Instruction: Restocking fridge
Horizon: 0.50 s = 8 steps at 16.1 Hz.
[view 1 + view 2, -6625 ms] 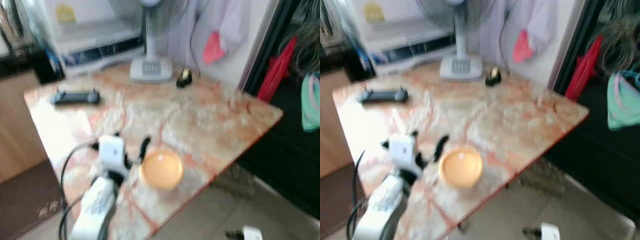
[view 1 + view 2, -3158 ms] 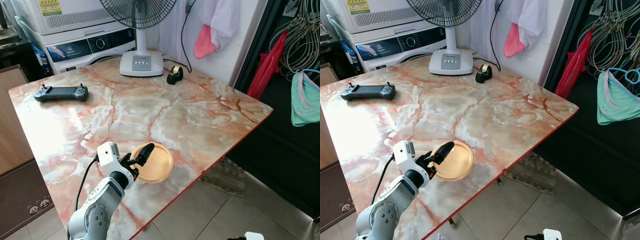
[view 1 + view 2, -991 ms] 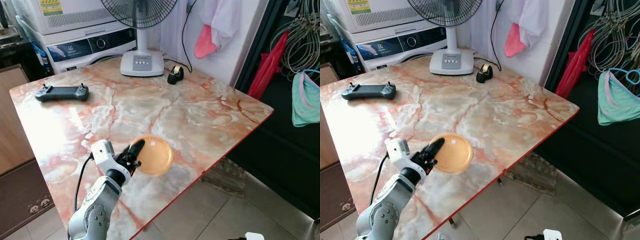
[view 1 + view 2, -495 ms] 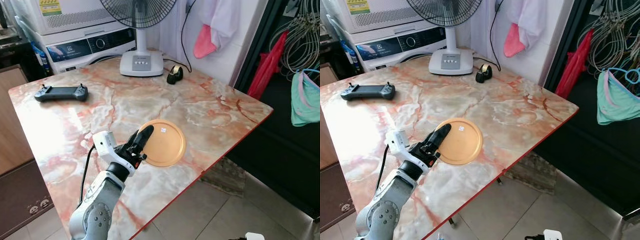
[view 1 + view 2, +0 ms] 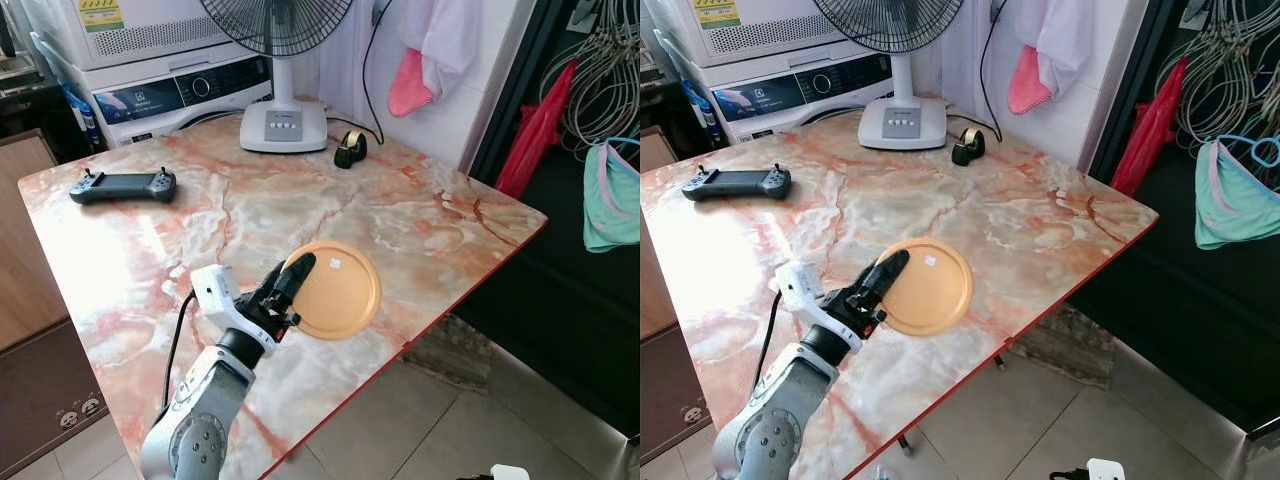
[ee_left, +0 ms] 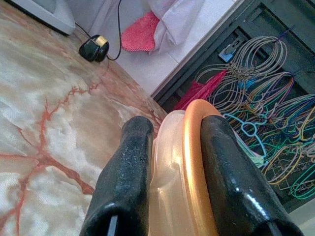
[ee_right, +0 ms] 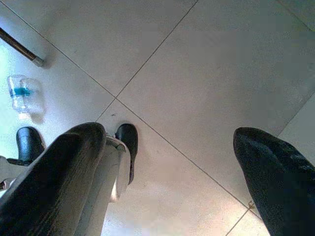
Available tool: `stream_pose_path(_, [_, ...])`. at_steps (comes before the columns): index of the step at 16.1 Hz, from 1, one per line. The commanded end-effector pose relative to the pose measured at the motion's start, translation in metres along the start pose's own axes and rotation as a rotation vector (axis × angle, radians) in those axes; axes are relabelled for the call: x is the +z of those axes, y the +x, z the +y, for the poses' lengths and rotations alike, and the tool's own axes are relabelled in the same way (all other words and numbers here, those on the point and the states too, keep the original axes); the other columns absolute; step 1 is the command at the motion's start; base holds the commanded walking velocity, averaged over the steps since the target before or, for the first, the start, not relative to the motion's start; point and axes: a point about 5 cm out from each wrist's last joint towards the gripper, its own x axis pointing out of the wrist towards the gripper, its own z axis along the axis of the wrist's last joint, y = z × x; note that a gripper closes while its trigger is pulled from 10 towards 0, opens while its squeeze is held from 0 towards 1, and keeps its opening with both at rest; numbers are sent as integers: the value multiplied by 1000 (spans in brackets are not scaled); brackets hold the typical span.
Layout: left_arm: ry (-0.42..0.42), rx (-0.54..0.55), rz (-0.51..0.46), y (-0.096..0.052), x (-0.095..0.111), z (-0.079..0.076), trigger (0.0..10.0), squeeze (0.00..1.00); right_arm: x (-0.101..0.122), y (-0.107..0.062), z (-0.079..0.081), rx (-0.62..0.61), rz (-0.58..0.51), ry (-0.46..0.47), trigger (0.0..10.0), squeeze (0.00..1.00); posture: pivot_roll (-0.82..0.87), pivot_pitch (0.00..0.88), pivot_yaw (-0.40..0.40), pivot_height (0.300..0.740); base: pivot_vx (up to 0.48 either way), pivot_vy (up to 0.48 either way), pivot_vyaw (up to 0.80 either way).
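left gripper (image 5: 285,290) clamped on the near rim of the orange-lidded tub (image 5: 335,290), lifted and tilted over the marble table (image 5: 420,225) near its front edge. right gripper (image 7: 162,162) hangs idle, fingers spread, over floor. looks like the pick step; next i carry the tub level toward the fridge.

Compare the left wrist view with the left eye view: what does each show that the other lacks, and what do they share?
Left wrist view: a close look at the left gripper with its fingers clamped on the rim of the orange-lidded tub, plus a tangle of coloured hangers.

Left eye view: the game controller, the washing machine and the silver left arm.

Both: the marble table, the tub, the tape dispenser and the pink cloth.
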Motion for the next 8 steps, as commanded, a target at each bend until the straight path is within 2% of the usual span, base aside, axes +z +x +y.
stream_pose_path(1, [-25,3,-33,2,-2,-7,10000,0,-3,-1,-2,-6,2,14,10000,0,90,0,-48,740,0,0,0])
stream_pose_path(8, [-49,62,-80,2,3,-2,10000,0,-1,0,-2,-5,1,15,10000,0,87,0,-54,740,0,0,0])
